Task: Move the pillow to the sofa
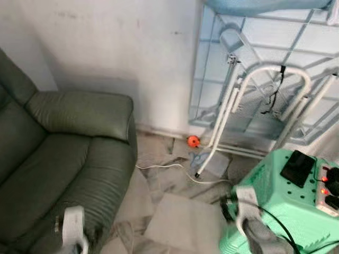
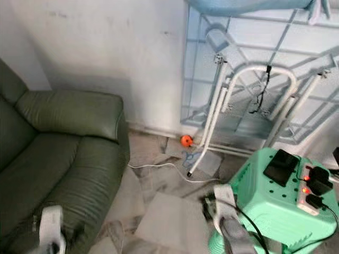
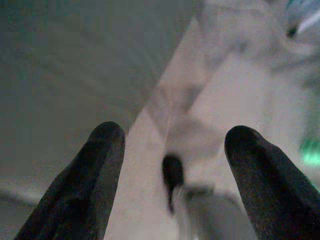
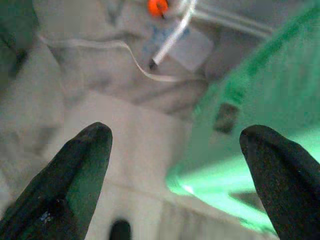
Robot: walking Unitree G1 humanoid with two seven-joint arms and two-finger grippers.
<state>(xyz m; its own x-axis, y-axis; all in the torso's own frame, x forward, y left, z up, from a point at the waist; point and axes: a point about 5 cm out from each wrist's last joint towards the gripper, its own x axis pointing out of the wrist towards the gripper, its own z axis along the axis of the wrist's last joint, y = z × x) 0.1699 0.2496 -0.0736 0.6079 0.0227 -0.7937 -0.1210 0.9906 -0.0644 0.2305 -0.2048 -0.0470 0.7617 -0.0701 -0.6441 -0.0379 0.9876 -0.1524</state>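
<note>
The dark green leather sofa (image 1: 58, 153) takes up the left of the eye views, its armrest (image 1: 82, 111) toward the wall. My left arm (image 1: 71, 227) hangs low over the sofa's front edge; its gripper (image 3: 175, 150) stands open with nothing between the black fingers (image 3: 95, 175). My right arm (image 1: 246, 209) hangs beside a mint-green plastic stool (image 1: 288, 206); its gripper (image 4: 175, 150) is open and empty, over the floor next to the stool (image 4: 250, 115).
A power strip with a black adapter (image 1: 299, 168) lies on the stool. A white folded frame and a pale blue rack (image 1: 254, 100) lean on the wall. An orange ball (image 1: 193, 141) and a white cable (image 1: 164, 167) lie on the marble floor (image 1: 175, 217).
</note>
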